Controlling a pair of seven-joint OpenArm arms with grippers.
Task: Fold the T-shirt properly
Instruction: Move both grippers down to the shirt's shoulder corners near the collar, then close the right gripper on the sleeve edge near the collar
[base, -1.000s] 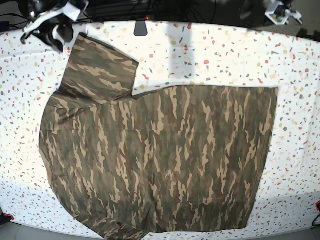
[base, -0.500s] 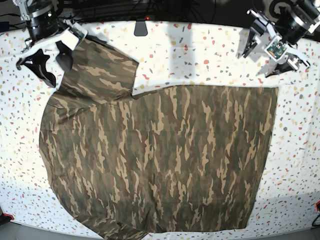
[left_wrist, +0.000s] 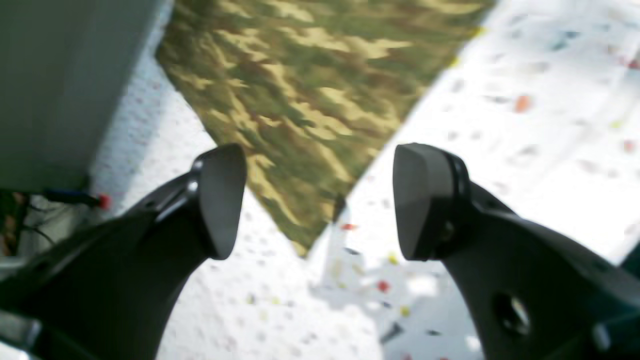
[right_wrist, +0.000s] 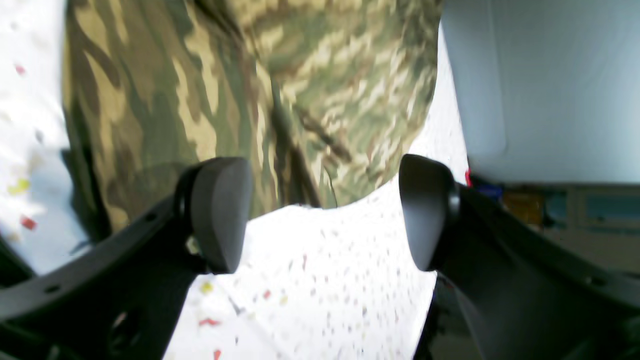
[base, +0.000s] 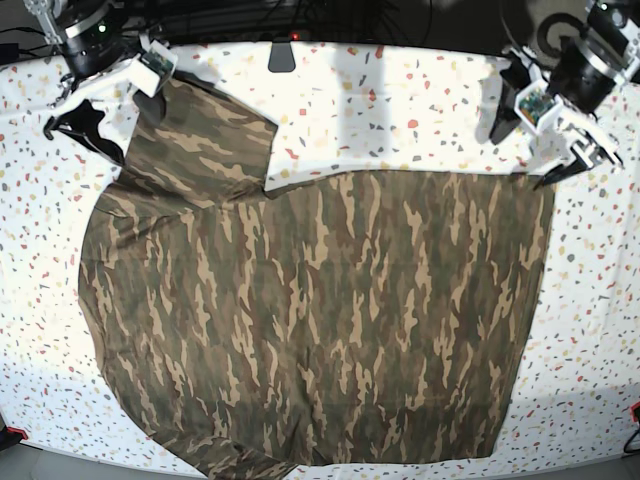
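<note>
1. We see the camouflage T-shirt (base: 320, 310) spread flat on the speckled terrazzo table (base: 400, 100), one sleeve (base: 205, 135) pointing to the far left corner of the base view.
2. Our left gripper (left_wrist: 320, 200) hangs over the shirt's hem corner (left_wrist: 305, 240); its jaws stand wide apart, holding nothing.
3. Our right gripper (right_wrist: 325, 212) hovers at the sleeve's edge; its jaws are likewise spread, gripping no cloth.
</note>
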